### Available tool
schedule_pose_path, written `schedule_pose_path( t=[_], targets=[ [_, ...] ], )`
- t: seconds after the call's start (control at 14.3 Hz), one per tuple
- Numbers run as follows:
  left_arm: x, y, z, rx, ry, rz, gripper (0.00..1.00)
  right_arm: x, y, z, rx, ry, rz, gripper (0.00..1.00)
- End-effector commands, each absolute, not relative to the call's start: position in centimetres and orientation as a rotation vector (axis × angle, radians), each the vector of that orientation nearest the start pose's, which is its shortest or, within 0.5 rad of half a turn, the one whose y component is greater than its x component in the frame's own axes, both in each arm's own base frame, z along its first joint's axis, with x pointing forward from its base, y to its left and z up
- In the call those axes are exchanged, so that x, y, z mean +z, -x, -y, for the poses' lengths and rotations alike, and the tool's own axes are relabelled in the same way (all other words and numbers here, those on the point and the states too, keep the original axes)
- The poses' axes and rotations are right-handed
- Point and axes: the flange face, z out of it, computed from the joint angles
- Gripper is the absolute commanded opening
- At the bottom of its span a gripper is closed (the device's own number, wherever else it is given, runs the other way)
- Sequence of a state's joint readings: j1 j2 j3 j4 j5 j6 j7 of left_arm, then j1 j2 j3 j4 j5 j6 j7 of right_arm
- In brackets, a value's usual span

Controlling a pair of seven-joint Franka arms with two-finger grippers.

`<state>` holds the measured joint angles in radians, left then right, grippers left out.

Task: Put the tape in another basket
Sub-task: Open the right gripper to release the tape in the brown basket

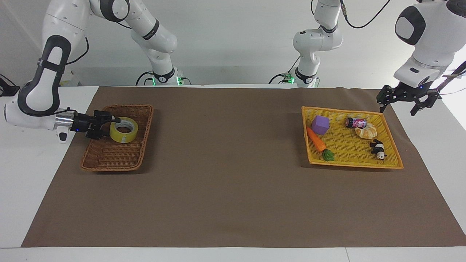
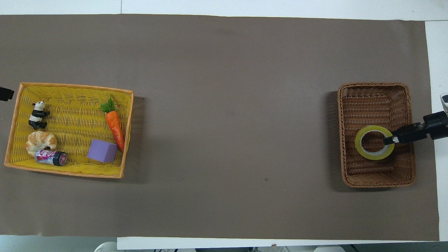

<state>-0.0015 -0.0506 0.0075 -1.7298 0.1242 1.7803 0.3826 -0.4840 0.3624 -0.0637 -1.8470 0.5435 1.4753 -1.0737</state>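
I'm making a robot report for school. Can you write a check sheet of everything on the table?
Surface: brown mat on a white table.
Job's things: tape inside the basket, at the right arm's end.
Clutter: yellow tray at the left arm's end, holding purple block, carrot, can, croissant, panda.
Grippers: right gripper at the tape's rim, open, not gripping; left gripper with open jaws, waiting above the tray's corner.
Cables: black ones along both arms.
Surroundings: white wall.
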Motion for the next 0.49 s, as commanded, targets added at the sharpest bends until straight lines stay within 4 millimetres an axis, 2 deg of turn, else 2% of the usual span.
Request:
schedule_pose_path(
  t=[0.0,0.14,0.28,0.35,0.42],
  targets=[
    [60.2,-55.7,-1.2,-0.141,2.912,-0.608,1.0,37.7,-51.7,20.2,0.111,2.381,0.616,1.0],
    [60.1,-55.5,-1.4,-0.138,2.913,-0.604,1.0,42.9,-52.6,16.5,0.121,2.496,0.745,1.0],
    [60.4,-55.6,-0.6,-0.14,2.91,-0.622,1.0,46.9,-52.9,13.6,0.135,2.594,0.778,1.0],
    [60.3,-55.8,0.9,-0.148,2.91,-0.649,1.0,48.7,-53.1,12.4,0.144,2.648,0.796,1.0],
    [60.2,-55.5,2.3,-0.125,2.953,-0.588,1.0,50.5,-53.4,11.0,0.133,2.698,0.791,1.0]
  ],
)
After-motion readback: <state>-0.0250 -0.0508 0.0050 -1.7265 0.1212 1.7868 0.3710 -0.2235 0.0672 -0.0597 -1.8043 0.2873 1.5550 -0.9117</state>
